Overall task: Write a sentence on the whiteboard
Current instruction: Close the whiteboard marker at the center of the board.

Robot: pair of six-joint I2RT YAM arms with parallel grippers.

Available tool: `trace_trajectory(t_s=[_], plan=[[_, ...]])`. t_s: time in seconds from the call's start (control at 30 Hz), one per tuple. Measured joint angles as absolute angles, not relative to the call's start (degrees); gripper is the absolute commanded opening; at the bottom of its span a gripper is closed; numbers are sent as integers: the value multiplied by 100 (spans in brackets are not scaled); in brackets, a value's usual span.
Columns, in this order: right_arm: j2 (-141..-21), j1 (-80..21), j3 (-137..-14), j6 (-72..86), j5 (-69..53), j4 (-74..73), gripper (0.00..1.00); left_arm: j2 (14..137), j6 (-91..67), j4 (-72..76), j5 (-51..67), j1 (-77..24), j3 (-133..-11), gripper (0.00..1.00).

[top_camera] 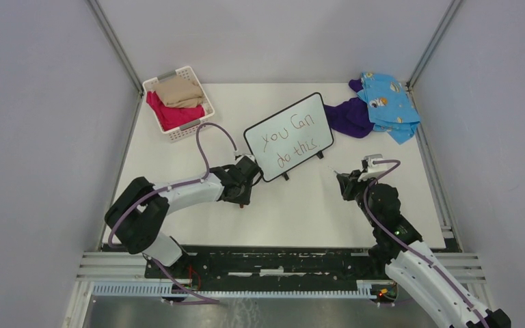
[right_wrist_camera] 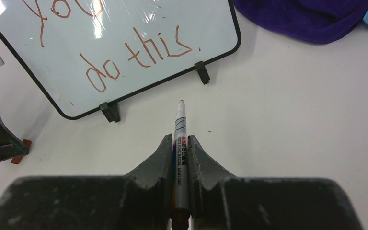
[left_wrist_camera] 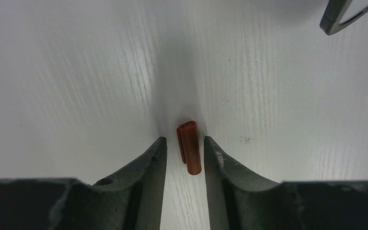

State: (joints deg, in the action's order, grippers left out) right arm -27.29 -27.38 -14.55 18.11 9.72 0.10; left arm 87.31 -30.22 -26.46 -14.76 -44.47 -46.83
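Note:
The whiteboard (top_camera: 288, 137) stands tilted on little black feet at mid-table, with the sentence (top_camera: 286, 142) "you can do this" on it in thin reddish strokes over two lines. The right wrist view shows the board (right_wrist_camera: 139, 28) and the words "do this" (right_wrist_camera: 139, 57) close ahead. My right gripper (top_camera: 345, 182) (right_wrist_camera: 180, 139) is shut on a slim marker (right_wrist_camera: 180, 122), uncapped tip toward the board. My left gripper (top_camera: 245, 198) (left_wrist_camera: 184, 140) is low over the table, its fingers on both sides of a red marker cap (left_wrist_camera: 189, 148) lying flat, a small gap each side.
A white basket (top_camera: 190, 128) with beige and red cloths sits at the back left. A purple cloth (top_camera: 348, 116) and a blue patterned cloth (top_camera: 386, 106) lie at the back right, just past the board. A corner of the board (left_wrist_camera: 334, 21) shows in the left wrist view.

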Motion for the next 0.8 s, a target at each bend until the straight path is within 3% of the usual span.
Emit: trace_trajectory(t_s=[0.57,0.8], plan=[[-2740,-2777,-1455,1791,974,-8,0,8805,-3183,-2797,-2029,-4449,-4668,22],[-2749,-2803,-1455,1791,974,-8,0,8617,-3573,-2998,-2263,-4449,-4582,31]])
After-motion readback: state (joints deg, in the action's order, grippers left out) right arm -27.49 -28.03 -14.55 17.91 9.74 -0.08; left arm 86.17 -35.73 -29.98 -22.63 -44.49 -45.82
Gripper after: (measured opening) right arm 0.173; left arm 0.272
